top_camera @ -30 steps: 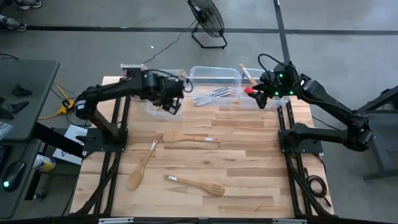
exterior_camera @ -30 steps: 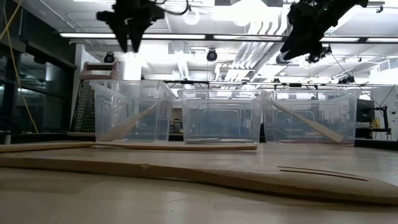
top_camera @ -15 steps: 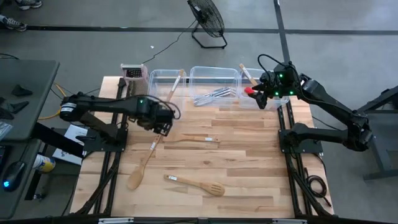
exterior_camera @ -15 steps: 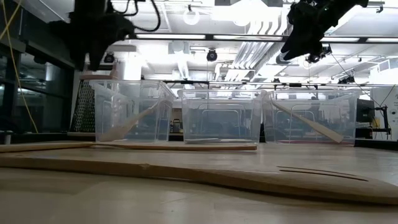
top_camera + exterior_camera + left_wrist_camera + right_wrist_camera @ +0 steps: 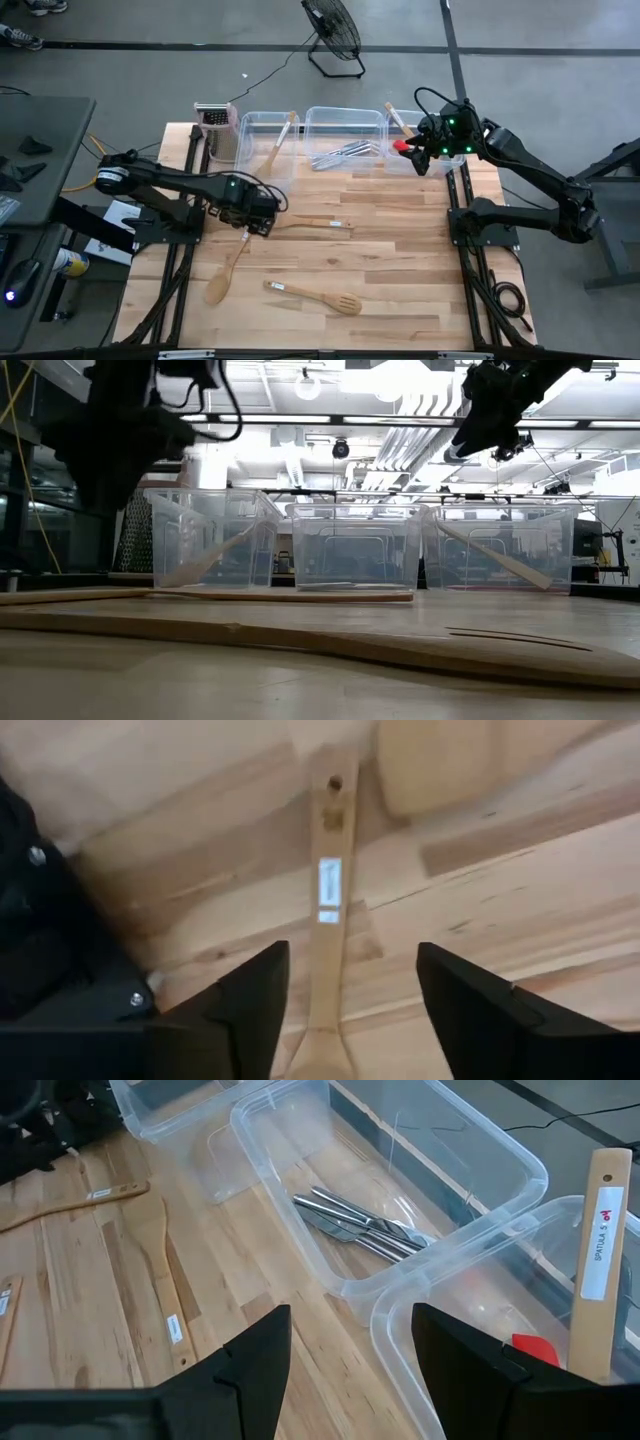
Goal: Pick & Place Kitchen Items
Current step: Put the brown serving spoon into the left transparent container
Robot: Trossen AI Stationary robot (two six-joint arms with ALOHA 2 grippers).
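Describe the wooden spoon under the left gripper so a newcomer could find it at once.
Start at the light wooden table and find the left gripper hanging over its left half. The long pale wooden spoon lies directly below it, running diagonally toward the near left corner. Unlike the slotted wooden spatula nearby, it ends in a solid oval bowl.

Only readable text: "SPATULA 5" on the white label of the wooden spatula handle (image 5: 603,1230). Other utensil labels too small to read.
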